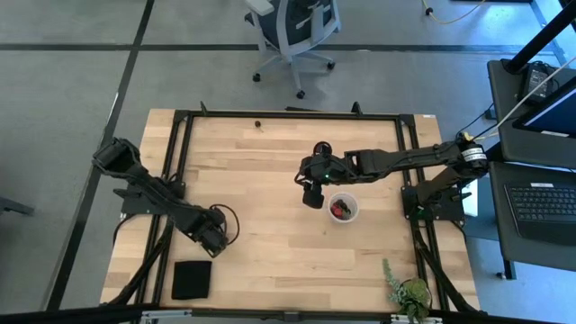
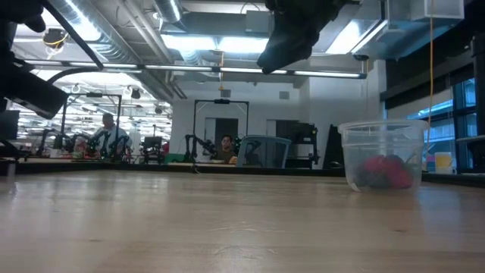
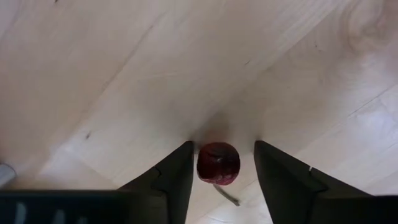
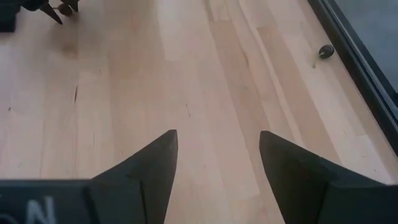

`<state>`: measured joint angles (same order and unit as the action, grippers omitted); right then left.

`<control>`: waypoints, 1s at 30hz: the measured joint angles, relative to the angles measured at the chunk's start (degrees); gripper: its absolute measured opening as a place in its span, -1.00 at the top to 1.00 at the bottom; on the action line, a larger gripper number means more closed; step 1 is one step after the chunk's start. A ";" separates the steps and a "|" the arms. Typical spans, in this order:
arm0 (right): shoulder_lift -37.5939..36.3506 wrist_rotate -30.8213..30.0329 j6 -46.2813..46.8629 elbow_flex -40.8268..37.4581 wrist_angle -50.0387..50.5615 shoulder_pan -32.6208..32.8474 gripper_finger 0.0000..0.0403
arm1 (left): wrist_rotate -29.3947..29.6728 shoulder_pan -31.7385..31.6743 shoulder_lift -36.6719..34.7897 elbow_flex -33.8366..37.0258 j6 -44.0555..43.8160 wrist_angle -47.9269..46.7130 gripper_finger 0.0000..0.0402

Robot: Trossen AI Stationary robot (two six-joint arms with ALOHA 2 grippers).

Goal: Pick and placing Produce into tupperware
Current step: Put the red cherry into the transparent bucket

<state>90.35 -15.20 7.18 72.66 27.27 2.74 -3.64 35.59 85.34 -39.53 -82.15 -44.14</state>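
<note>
The tupperware (image 1: 344, 209) is a small round translucent tub standing on the wooden table, and in the low view the tub (image 2: 383, 155) holds several red fruits (image 2: 386, 171). My right gripper (image 1: 312, 196) hovers open and empty just left of the tub, above the table; its wrist view shows the gripper (image 4: 217, 140) over bare wood. My left gripper (image 1: 216, 238) is low at the table's near left, open, and in its wrist view the gripper (image 3: 222, 149) has one dark red fruit (image 3: 218, 163) with a thin stem (image 3: 227, 196) lying on the table between its fingers. My left gripper comes at the red fruit (image 3: 218, 163) from above, a finger on either side. The fruit lies on the wood right beside one finger (image 3: 180, 171), with a gap to the other; I cannot tell whether that finger touches it.
A flat black square pad (image 1: 191, 279) lies near the table's near left corner. A leafy green plant (image 1: 409, 293) stands at the near right. One small dark fruit (image 1: 257, 124) sits by the far black frame rail, also visible in the right wrist view. Bare wood lies between the arms.
</note>
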 joint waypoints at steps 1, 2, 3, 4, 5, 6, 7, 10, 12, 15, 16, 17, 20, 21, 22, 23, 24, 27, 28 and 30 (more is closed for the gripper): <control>0.00 0.00 0.02 -0.02 0.02 0.00 -0.13 | 0.02 0.00 0.00 0.00 0.02 -0.04 0.22; 0.00 0.00 0.00 -0.02 0.00 0.00 -0.13 | 0.02 0.00 0.02 0.00 0.02 -0.04 0.26; 0.00 0.01 0.00 -0.02 0.00 0.00 -0.13 | 0.00 0.00 0.04 0.00 0.00 0.00 0.29; 0.00 0.00 0.00 -0.02 0.00 0.00 -0.13 | 0.00 0.00 0.04 0.00 0.00 0.06 0.32; 0.00 0.00 0.00 -0.02 0.00 0.00 -0.13 | -0.07 0.00 0.04 0.00 0.02 0.08 0.36; 0.00 0.00 0.02 -0.02 0.02 0.00 -0.13 | -0.17 0.00 0.04 0.00 0.04 0.07 0.39; 0.00 0.00 0.02 -0.02 0.00 0.00 -0.13 | -0.20 0.00 0.07 0.00 0.08 0.07 0.42; 0.00 0.00 0.02 -0.02 0.00 0.00 -0.13 | -0.47 -0.30 0.07 0.04 0.24 0.06 0.53; 0.00 0.00 0.02 -0.02 0.00 0.00 -0.13 | -0.61 -0.73 0.07 0.04 0.35 0.00 0.59; 0.02 0.00 0.45 -0.02 0.00 0.00 -0.13 | 0.31 -1.52 0.11 -0.09 4.94 -0.23 0.69; 0.02 0.00 0.91 -0.02 -0.04 0.00 -0.13 | 0.90 -1.86 0.15 -0.32 7.30 -0.42 0.71; 0.04 0.00 1.43 -0.04 -0.08 0.00 -0.13 | 2.00 -2.40 0.25 -0.70 9.85 -0.57 0.74; 0.04 0.00 1.25 -0.04 -0.34 0.00 -0.13 | 10.88 -4.64 0.37 -2.57 18.04 -0.76 0.77; 0.04 0.05 0.74 -0.04 -0.35 0.06 -0.13 | 13.49 -5.25 0.33 -3.49 20.39 -0.65 0.78; 0.04 0.37 -0.07 -0.04 -0.35 0.16 -0.13 | 15.21 -5.90 0.33 -4.39 22.63 -1.18 0.78; 0.04 1.04 -0.60 -0.04 -0.42 0.23 -0.13 | 17.44 -6.47 0.33 -5.33 24.73 -2.36 0.77; 0.04 1.95 -1.51 -0.07 -0.61 0.40 -0.13 | 20.15 -7.27 0.33 -6.35 26.65 -3.35 0.77; 0.04 4.07 -3.02 -0.07 -2.42 1.18 -0.13 | 31.17 -9.52 0.29 -9.81 33.03 -4.87 0.75; 0.04 4.42 -3.13 -0.07 -3.12 1.51 -0.13 | 34.78 -10.15 0.26 -10.88 35.37 -5.20 0.75; 0.04 4.50 -3.80 -0.07 -4.11 2.17 -0.13 | 42.47 -11.44 0.26 -13.32 40.44 -5.55 0.74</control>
<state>90.39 -10.70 3.38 72.60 23.15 4.92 38.83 24.16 85.60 -52.84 -41.71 -49.69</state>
